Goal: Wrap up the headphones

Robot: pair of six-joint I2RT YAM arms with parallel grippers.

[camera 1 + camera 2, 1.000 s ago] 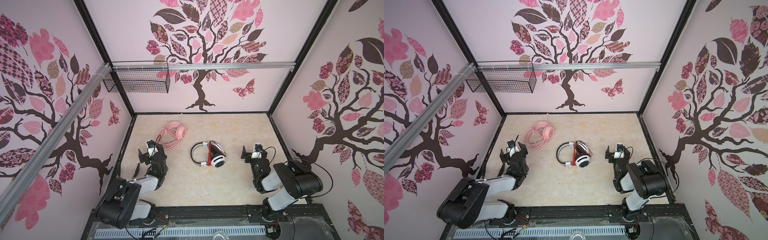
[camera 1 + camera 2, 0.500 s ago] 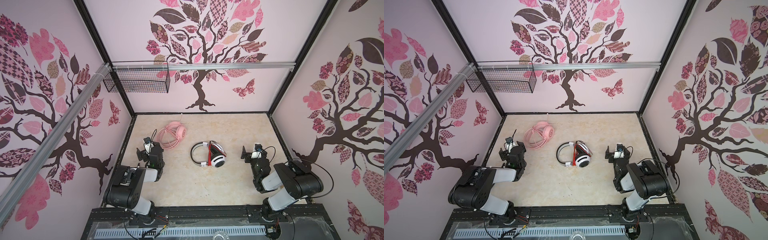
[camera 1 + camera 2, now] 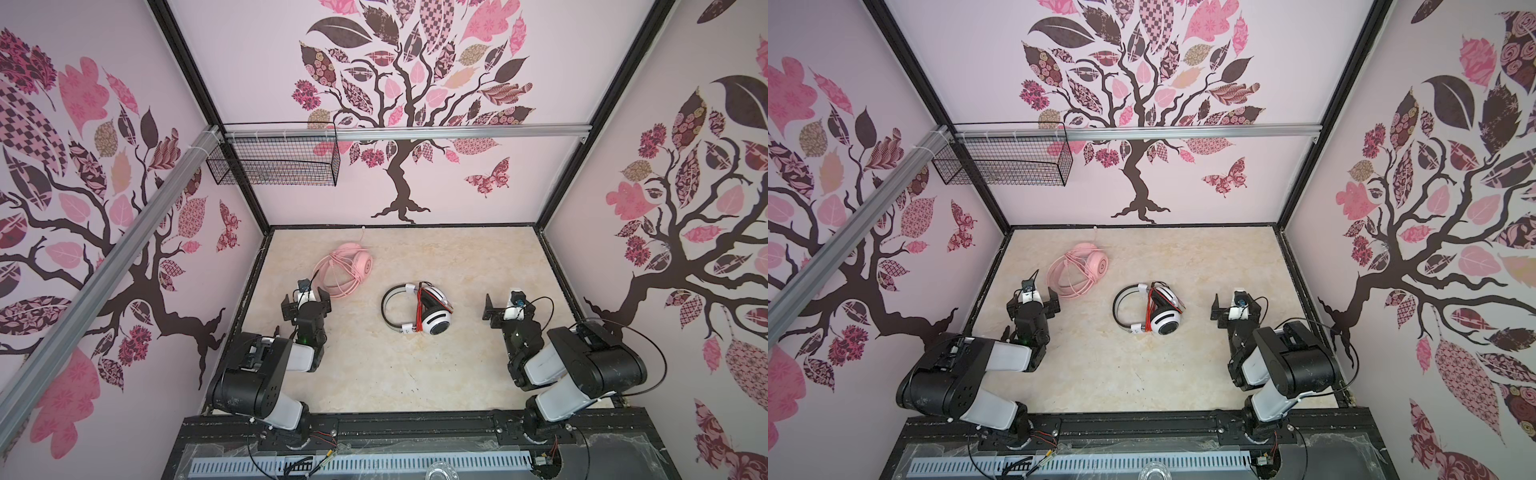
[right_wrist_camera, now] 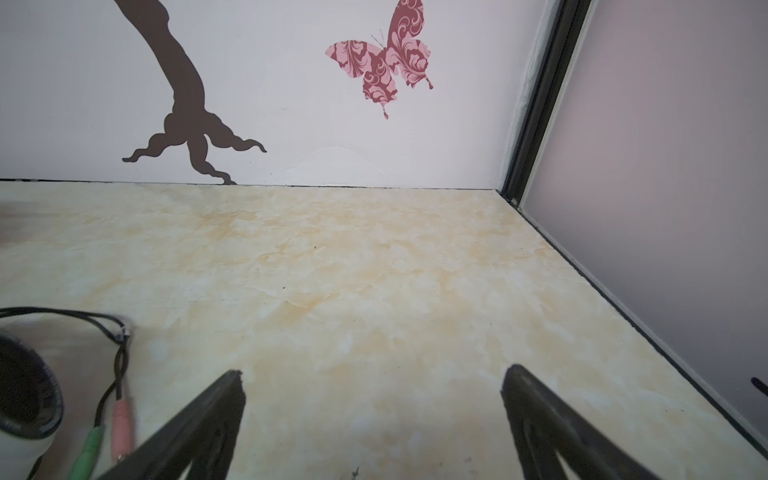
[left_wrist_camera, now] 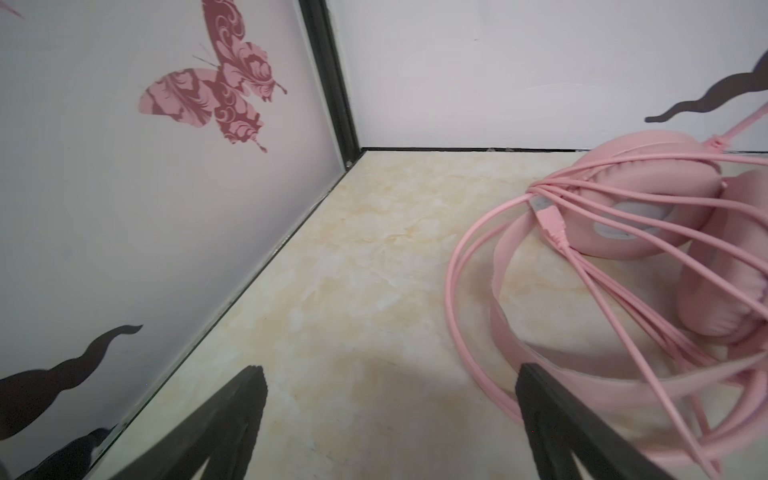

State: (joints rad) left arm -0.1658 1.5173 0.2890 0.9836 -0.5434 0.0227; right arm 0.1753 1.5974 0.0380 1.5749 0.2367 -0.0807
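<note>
**Grippers open, headsets at rest.** Both arms hover above the marbled tabletop (image 3: 374, 374). The left gripper (image 3: 306, 302) and right gripper (image 3: 509, 311) are each spread wide and hold nothing.

In both top views the pink headset (image 3: 347, 272) lies left of centre, toward the back wall and just beyond the left gripper. The left wrist view shows one black fingertip (image 5: 532, 390) right beside its pink cable (image 5: 544, 193); whether they touch cannot be told. The white-and-black headset (image 3: 415, 309) sits at mid-frame, between the two arms and apart from both. Its orange-red cable (image 3: 420, 311) is bunched across the band beside the earcups.

Both cords appear already wound, so the job looks close to finished. Either headset should be light, with a springy plastic band, soft squashy earpads and a thin limp cord that slides and springs loose. The stiff headband looks the surest place to pinch. Loose cord is best taken near the plug (image 5: 548, 218), gently, to spare the joint.
</note>
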